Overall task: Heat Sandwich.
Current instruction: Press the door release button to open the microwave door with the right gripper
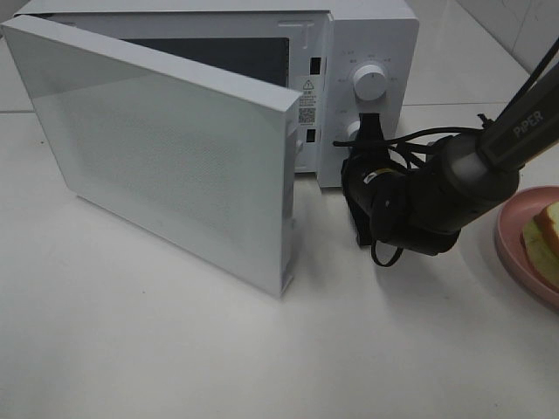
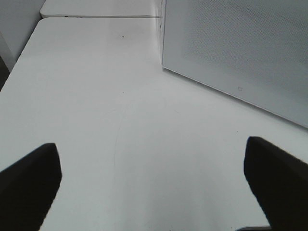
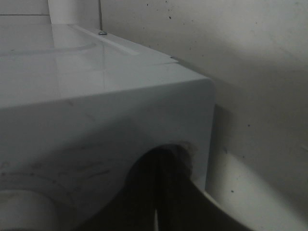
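right pincer (image 1: 367, 131) together at microwave (image 1: 376, 35) panel | sandwich (image 1: 543, 237) on pink plate (image 1: 505, 231), 4 o'clock of it, well apart | left pincer (image 2: 154, 187) apart over table (image 2: 96, 120)

Microwave (image 1: 376, 26): smooth, glossy white; door (image 1: 157, 148) panel finely dotted. Table (image 1: 175, 349): smooth matt white. Plate (image 1: 505, 236), at three o'clock: glossy pink.

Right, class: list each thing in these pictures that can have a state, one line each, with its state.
microwave door: partly open.
sandwich: on the pink plate, outside the microwave.
left gripper: open, holding nothing.
right gripper: shut, tips at the control panel.
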Robot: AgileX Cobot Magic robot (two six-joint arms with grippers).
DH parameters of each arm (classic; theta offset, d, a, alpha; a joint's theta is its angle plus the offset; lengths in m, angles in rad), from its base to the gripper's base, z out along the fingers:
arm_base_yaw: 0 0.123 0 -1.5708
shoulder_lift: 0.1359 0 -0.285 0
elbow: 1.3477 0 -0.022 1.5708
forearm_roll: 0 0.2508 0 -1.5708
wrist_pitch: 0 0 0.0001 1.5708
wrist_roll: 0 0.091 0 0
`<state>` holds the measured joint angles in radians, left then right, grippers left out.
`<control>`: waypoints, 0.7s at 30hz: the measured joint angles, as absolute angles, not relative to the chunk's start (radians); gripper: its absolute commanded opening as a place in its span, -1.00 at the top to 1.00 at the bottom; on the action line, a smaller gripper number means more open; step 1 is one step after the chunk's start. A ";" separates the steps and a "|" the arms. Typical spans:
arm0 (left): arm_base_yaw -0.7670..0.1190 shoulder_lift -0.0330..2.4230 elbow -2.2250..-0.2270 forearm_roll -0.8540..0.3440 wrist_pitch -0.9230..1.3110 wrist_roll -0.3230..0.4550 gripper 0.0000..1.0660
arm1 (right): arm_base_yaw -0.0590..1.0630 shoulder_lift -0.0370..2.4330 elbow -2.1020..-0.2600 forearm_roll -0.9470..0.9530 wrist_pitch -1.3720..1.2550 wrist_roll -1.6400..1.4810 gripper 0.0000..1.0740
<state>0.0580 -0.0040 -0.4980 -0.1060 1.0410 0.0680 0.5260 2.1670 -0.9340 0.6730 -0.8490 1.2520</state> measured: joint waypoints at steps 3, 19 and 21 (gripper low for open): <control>0.058 -0.004 -0.498 -0.106 1.041 0.068 -0.83 | 0.523 2.163 -0.934 0.673 -0.833 1.241 1.00; 0.058 -0.004 -0.498 -0.106 1.041 0.068 -0.83 | 0.496 2.105 -0.930 0.651 -0.713 1.227 0.98; 0.058 -0.004 -0.498 -0.106 1.041 0.068 -0.83 | 0.495 2.101 -0.927 0.646 -0.704 1.227 0.98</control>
